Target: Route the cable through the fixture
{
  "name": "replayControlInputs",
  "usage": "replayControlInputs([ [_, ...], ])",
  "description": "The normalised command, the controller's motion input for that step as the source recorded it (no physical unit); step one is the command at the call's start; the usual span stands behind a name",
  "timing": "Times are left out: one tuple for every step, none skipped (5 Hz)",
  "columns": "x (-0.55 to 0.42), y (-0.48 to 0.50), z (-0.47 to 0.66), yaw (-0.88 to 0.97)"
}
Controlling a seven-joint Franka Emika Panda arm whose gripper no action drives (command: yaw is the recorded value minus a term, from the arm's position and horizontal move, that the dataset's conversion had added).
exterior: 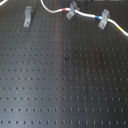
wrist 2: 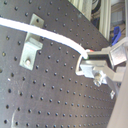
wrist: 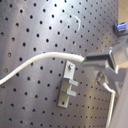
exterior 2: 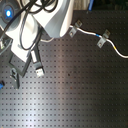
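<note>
The fixture (exterior: 27,16) is a slim light-grey clip at the back left of the black perforated board (exterior: 65,85). The white cable (exterior: 85,14) with red, blue and yellow bands runs off the first exterior view's top edge, to the right of the fixture and apart from it. In both wrist views my gripper (wrist: 92,59) (wrist 2: 90,62) is shut on the cable partway along. There the cable crosses the fixture in one view and passes just by it in the other; I cannot tell whether they touch. In the first exterior view the gripper is out of view.
Further along, the cable passes a darker short clip (exterior: 71,10) (exterior 2: 75,29) and a wider-topped clip (exterior: 104,19) (exterior 2: 103,39). The white arm (exterior 2: 45,15) with black hanging leads fills the second exterior view's upper left. A blue object (wrist: 120,27) lies beyond the gripper.
</note>
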Motion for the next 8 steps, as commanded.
replayControlInputs([
  [-0.301,0.221,0.04,-0.08],
  [-0.196,0.144,0.50,-0.14],
  [-0.146,0.076,0.49,-0.32],
  [-0.028,0.020,0.45,-0.47],
  [-0.179,0.025,0.20,-0.71],
  [-0.221,-0.027,0.15,-0.76],
  [-0.218,0.030,0.28,-0.77],
  [0.051,0.000,0.00,0.13],
])
